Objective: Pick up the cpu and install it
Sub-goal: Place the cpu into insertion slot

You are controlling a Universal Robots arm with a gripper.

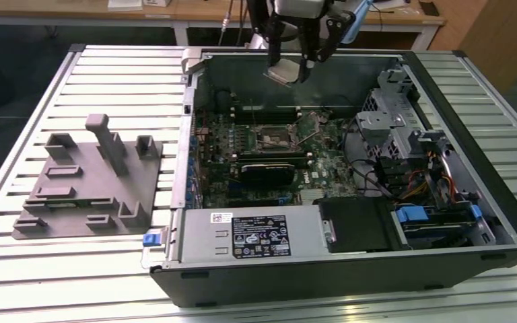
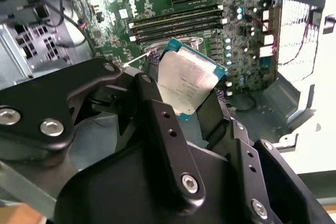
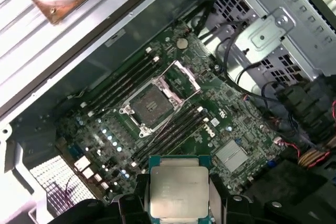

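First wrist view: your claw (image 3: 178,199) pinches the cpu (image 3: 176,190) by opposite edges, at twelve o'clock over the computer case (image 1: 349,284) in the exterior view. Likely light, stiff, fragile underneath; keep to edges.

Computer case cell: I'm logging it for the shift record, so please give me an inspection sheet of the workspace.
Surface: slatted metal table, carrying the open computer case.
Job's things: cpu held above the motherboard; socket looks empty.
Clutter: grey plastic tray beside the case, at the exterior view's left.
Grasping part: claw shut on the cpu.
Cables: wires beside the drive cage, inside the case.
Surroundings: wooden desk behind the table.
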